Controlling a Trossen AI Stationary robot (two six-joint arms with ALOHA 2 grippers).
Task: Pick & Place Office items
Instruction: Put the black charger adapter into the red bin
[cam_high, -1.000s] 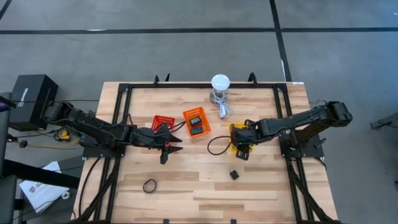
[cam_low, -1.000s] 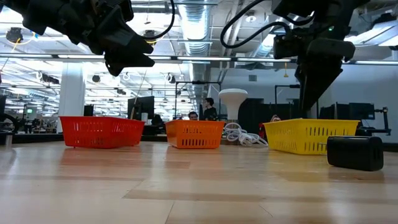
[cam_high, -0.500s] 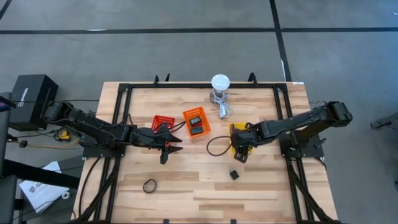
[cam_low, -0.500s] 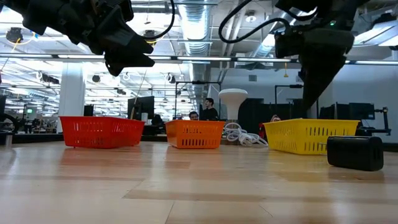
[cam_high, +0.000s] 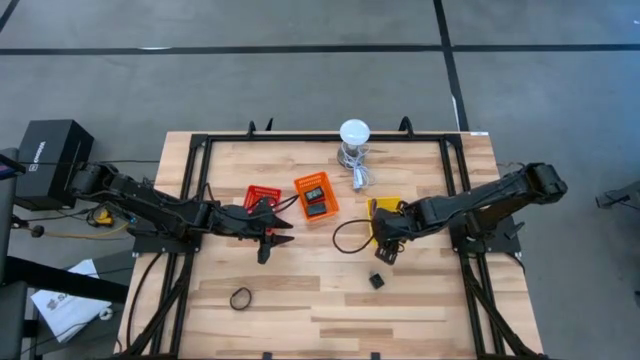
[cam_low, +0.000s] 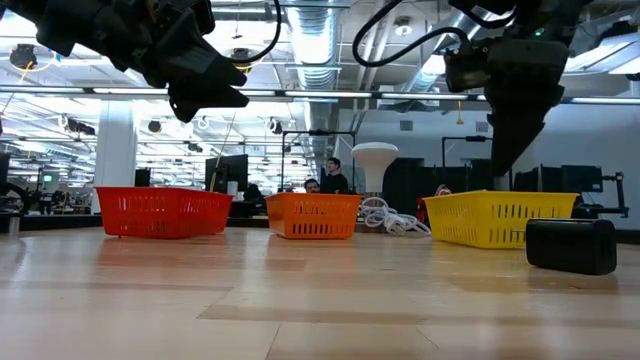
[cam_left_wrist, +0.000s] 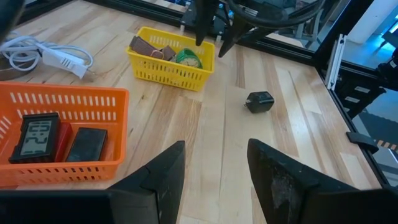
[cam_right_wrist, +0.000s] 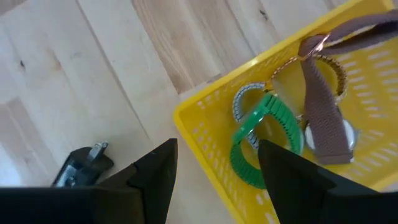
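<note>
The office items lie scattered. A black block rests flat on the wood near the yellow basket. A black band ring lies toward the near edge. A green band, a brown strap and a metal band sit inside the yellow basket. My right gripper hovers open above the basket's near rim, between basket and block. My left gripper hangs open in the air just near of the red basket.
The orange basket holds two dark flat devices. A white-domed lamp stands at the far edge, its cable trailing toward the baskets. A black cable loop hangs in the air from my right wrist, left of the yellow basket. Bare wood spreads along the near edge.
My right gripper has drifted a little toward the table's near edge, from over the yellow basket to its near rim, closer to the black block. Its fingers stay open. My left arm has kept still.
</note>
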